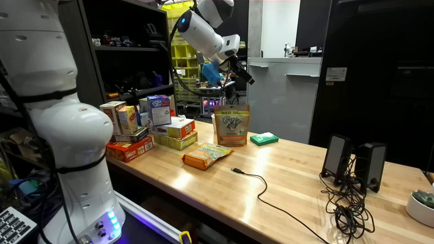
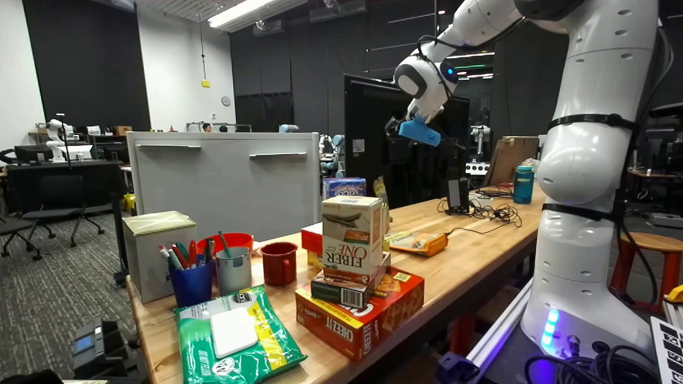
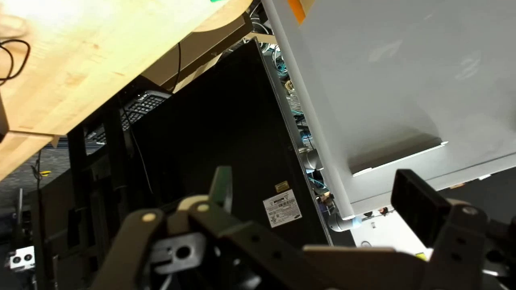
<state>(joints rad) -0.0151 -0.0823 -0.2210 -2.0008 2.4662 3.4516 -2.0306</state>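
Note:
My gripper (image 1: 250, 80) is high in the air above the far part of the wooden table in an exterior view. In the wrist view its two fingers (image 3: 320, 197) stand wide apart with nothing between them. It touches nothing. Below it in an exterior view, an upright Greenies pouch (image 1: 232, 125) stands beside a small green-and-white packet (image 1: 264, 139). An orange pouch (image 1: 206, 156) lies flat nearer the robot; it also shows in an exterior view (image 2: 419, 242). A blue part (image 2: 420, 133) is fixed at the wrist.
Stacked food boxes (image 1: 129, 149) stand near the robot base. Two black speakers (image 1: 371, 166) with tangled cable and a white plant pot (image 1: 420, 210) are on the table. A mug (image 2: 279, 264), pen cup (image 2: 191, 285) and green bag (image 2: 240, 341) stand at one end. A large black screen (image 3: 213, 133) faces the gripper.

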